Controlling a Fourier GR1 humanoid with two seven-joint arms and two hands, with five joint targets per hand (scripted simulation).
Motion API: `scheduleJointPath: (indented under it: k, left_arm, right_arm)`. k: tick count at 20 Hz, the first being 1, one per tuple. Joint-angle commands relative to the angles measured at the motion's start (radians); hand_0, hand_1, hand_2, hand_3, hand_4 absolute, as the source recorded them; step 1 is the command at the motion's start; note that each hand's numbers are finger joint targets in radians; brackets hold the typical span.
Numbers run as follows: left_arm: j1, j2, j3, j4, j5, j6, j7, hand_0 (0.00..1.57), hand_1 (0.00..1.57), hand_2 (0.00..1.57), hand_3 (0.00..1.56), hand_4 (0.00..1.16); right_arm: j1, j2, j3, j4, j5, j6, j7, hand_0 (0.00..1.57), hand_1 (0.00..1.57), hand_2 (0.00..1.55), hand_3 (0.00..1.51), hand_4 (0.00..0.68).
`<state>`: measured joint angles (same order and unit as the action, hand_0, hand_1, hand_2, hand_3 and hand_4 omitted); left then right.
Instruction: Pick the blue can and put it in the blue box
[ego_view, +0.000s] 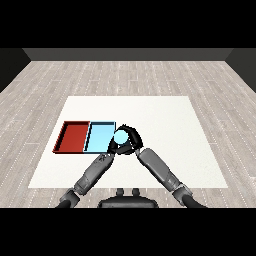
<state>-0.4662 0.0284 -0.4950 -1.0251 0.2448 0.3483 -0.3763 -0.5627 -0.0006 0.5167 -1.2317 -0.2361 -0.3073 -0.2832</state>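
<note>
Pickup looks done: small light blue cylindrical can (120, 136) is in right black hand (131, 140), fingers curled round it. Can sits at right edge of shallow light blue tray (98, 136), roughly over rim, not clearly inside yet. Left black hand (114, 147) crowds in just below can; can't tell what its fingers are doing. Red tray (73, 136) beside it, no role. Left to do, I reckon: nudge can further over tray, let go.

White rectangular table (165, 145) on grey plank floor (128, 75). Red shallow tray (64, 137) and light blue shallow tray (97, 137) lie touching, side by side, left of right hand (131, 137).
</note>
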Motion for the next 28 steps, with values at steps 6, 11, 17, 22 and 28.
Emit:
scheduleJointPath:
  k: [6, 11, 17, 22, 28]
  left_arm:
    - [-0.057, 0.012, -0.105, 0.075, -0.214, 0.158, 0.087, 0.21, 0.21, 0.3, 0.0, 0.3]
    - [0.011, -0.026, -0.027, 0.026, 0.013, 0.162, -0.093, 0.7, 0.7, 0.8, 0.54, 0.71]
    - [-0.019, -0.027, -0.091, 0.029, 0.035, 0.2, -0.07, 0.65, 0.65, 0.75, 0.52, 0.67]
    - [0.041, -0.004, 0.002, 0.015, 0.116, 0.065, -0.072, 1.18, 1.18, 1.19, 1.03, 0.63]
    - [-0.021, -0.018, 0.036, 0.165, 0.114, 0.044, -0.102, 1.57, 1.57, 1.54, 1.47, 0.76]
  right_arm:
    - [0.009, 0.0, 0.109, 0.02, -0.042, -0.066, -0.057, 1.45, 1.45, 1.46, 1.4, 0.599]
    - [0.024, 0.0, 0.102, -0.06, -0.043, -0.035, -0.007, 1.45, 1.45, 1.45, 1.4, 0.61]
    - [0.044, -0.001, 0.083, -0.073, -0.032, -0.025, -0.002, 1.43, 1.43, 1.45, 1.39, 0.591]
    - [0.028, -0.033, 0.069, -0.045, -0.068, -0.017, -0.005, 1.44, 1.44, 1.45, 1.39, 0.58]
    - [0.06, 0.0, 0.047, -0.07, -0.139, 0.019, 0.013, 1.09, 1.09, 1.12, 0.8, 0.0]
